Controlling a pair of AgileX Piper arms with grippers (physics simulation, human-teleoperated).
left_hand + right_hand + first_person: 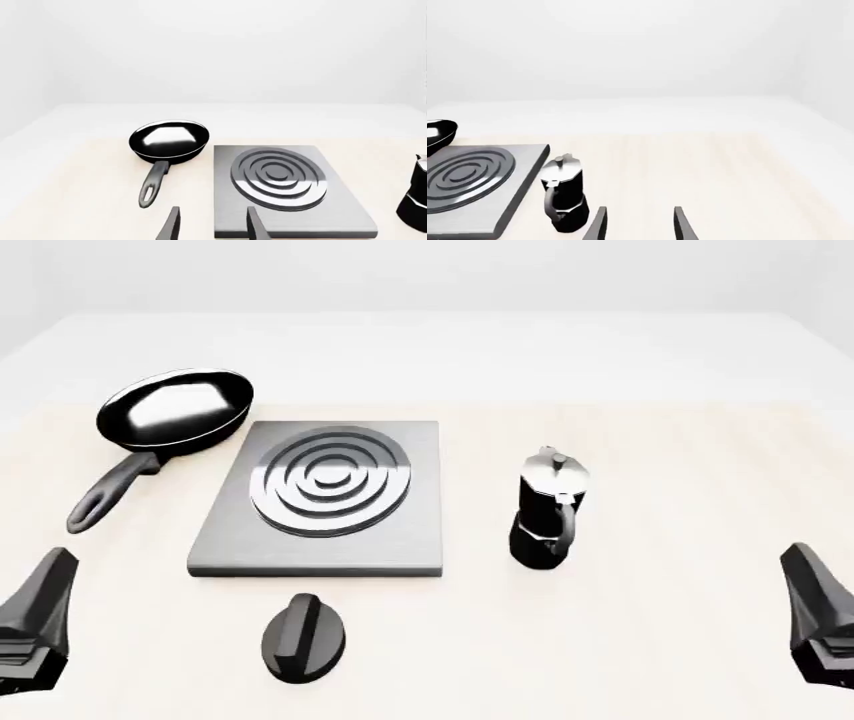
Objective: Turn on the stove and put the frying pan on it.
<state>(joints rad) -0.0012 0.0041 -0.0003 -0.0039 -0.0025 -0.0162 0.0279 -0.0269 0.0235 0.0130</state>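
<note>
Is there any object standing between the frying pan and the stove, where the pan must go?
Nothing visible does. The frying pan sits on the table just beyond the stove's far left corner, with its handle pointing toward the left gripper. The moka pot stands on the stove's other side, and the knob lies nearer than the stove.
</note>
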